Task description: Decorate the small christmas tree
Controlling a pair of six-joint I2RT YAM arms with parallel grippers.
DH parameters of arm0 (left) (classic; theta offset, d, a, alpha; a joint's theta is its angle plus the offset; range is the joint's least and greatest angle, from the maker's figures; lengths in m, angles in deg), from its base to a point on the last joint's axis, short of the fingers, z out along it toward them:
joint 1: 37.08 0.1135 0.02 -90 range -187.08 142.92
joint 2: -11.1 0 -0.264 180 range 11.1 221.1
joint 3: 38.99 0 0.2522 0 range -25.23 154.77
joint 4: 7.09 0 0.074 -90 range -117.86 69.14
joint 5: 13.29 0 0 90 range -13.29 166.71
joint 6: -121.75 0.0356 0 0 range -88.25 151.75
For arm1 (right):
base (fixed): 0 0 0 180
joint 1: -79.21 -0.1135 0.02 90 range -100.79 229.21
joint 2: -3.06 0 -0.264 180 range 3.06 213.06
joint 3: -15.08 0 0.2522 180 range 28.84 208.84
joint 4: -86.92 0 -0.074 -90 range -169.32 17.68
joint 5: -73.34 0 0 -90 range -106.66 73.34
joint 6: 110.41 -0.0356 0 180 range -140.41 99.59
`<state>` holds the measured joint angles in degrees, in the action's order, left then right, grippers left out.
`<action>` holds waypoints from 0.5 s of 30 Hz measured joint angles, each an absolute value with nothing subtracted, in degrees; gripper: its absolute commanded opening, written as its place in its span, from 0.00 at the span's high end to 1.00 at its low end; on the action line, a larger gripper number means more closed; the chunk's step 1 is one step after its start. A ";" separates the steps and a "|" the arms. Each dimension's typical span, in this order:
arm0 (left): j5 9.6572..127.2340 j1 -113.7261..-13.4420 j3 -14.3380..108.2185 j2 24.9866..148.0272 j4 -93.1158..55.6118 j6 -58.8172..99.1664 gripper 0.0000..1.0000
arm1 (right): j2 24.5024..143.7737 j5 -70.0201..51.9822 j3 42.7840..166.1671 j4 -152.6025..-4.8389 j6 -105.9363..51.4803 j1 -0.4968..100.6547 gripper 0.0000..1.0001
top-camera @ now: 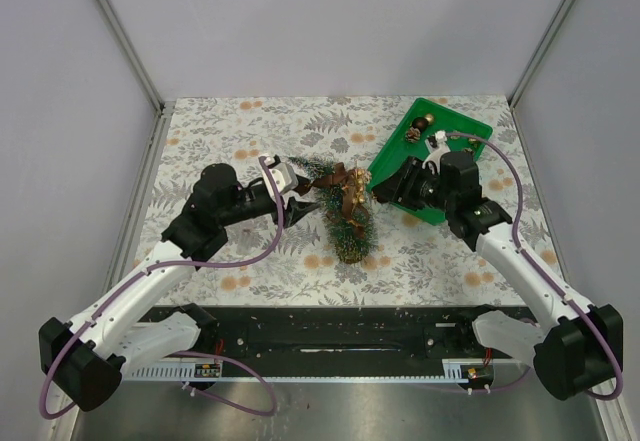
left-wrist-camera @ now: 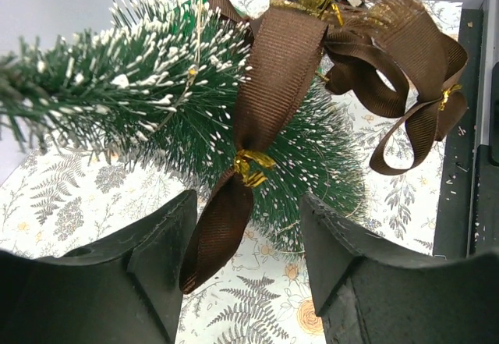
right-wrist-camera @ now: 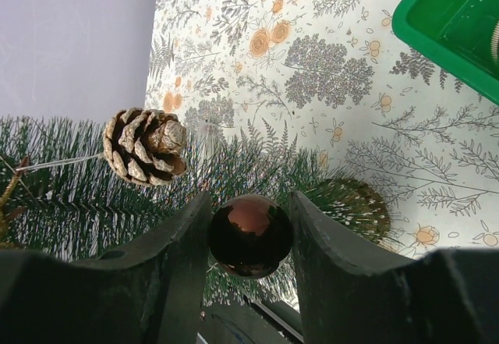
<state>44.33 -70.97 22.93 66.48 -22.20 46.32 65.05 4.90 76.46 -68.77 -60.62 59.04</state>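
The small christmas tree (top-camera: pixel 347 223) stands upright in the middle of the patterned cloth, with brown ribbon bows (top-camera: pixel 346 191) on it. In the left wrist view the tree (left-wrist-camera: pixel 132 86) is just beyond my open left gripper (left-wrist-camera: pixel 248 200). A tail of brown ribbon (left-wrist-camera: pixel 222 231) hangs loose between the jaws. My left gripper (top-camera: pixel 303 186) is at the tree's thin end. My right gripper (right-wrist-camera: pixel 250 196) is shut on a shiny brown ball (right-wrist-camera: pixel 250 236), right over the tree's branches (right-wrist-camera: pixel 70 196). A pine cone (right-wrist-camera: pixel 144 147) hangs on the tree beside it.
A green tray (top-camera: pixel 458 114) stands at the back right with a gold ball (top-camera: pixel 427 121) and other ornaments; its corner shows in the right wrist view (right-wrist-camera: pixel 456 28). A black rail (top-camera: pixel 340 327) runs along the table's near edge. White walls enclose the table.
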 measured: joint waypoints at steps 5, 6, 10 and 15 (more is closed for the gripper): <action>44.33 -71.02 22.93 66.69 -20.84 46.37 0.42 | 66.30 3.85 76.43 -70.28 -60.90 56.42 0.87; 44.33 -71.04 22.93 66.76 -20.71 46.37 0.42 | 66.43 3.77 76.43 -70.54 -60.93 55.98 0.87; 44.33 -71.17 22.93 66.87 -20.43 46.39 0.44 | 66.74 2.67 76.43 -70.72 -60.88 54.65 0.88; 44.35 -71.30 22.93 67.28 -19.80 46.47 0.57 | 66.67 0.31 76.41 -69.95 -59.90 54.43 0.89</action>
